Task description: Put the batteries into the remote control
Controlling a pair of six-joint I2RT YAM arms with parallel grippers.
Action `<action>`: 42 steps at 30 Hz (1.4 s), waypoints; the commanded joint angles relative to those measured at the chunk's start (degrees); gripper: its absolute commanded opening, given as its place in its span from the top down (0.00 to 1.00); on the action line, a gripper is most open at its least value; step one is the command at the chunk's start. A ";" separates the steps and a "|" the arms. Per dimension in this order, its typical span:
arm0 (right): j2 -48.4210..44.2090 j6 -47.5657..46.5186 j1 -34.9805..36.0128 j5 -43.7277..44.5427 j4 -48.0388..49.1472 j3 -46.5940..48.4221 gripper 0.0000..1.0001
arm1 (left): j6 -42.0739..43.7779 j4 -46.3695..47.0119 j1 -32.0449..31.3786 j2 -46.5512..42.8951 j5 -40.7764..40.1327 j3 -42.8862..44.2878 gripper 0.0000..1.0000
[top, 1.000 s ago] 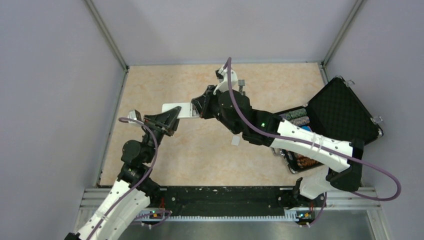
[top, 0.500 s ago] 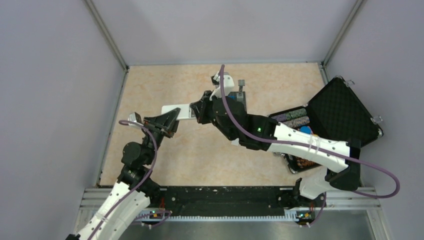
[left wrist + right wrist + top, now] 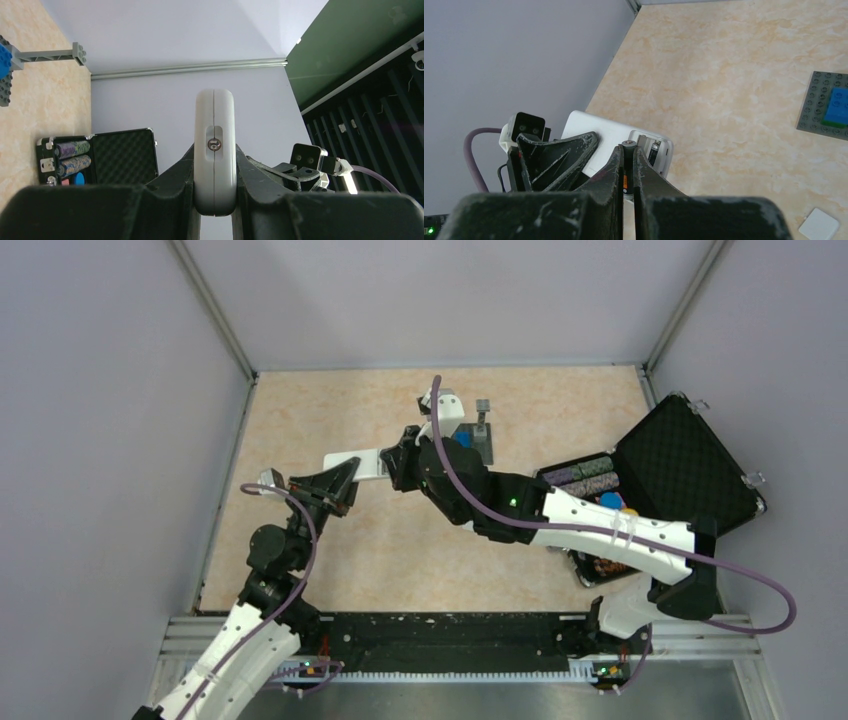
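Observation:
The white remote control [image 3: 352, 461] is held off the table, back side up, by my left gripper [image 3: 338, 483], which is shut on its flat faces. In the left wrist view the remote [image 3: 215, 145] stands edge-on between the fingers of the left gripper [image 3: 215, 192]. My right gripper [image 3: 628, 156] is shut on one dark slim battery [image 3: 627, 172], its tip at the remote's open battery compartment [image 3: 644, 142]. A second battery [image 3: 655, 151] lies inside that compartment. In the top view the right gripper [image 3: 400, 462] is at the remote's right end.
A grey square plate with a blue block [image 3: 472, 444] lies just behind the right wrist. An open black case of poker chips [image 3: 680, 465] stands at the right. A small white flat piece [image 3: 819, 224] lies on the table below the right arm.
My right gripper with its battery has moved slightly lower. The left gripper and the remote have stayed in place.

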 commanded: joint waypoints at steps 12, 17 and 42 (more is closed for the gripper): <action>2.01 -1.26 0.70 4.41 1.16 4.78 0.94 | 2.60 3.15 0.02 -1.26 3.73 1.67 1.00; 2.11 -0.42 0.66 4.77 0.84 4.56 0.94 | 2.85 3.22 -0.01 -2.42 3.91 1.39 1.00; 1.99 4.02 0.88 0.26 -3.59 2.39 0.93 | 1.06 15.53 -0.02 -0.18 0.80 -2.16 1.00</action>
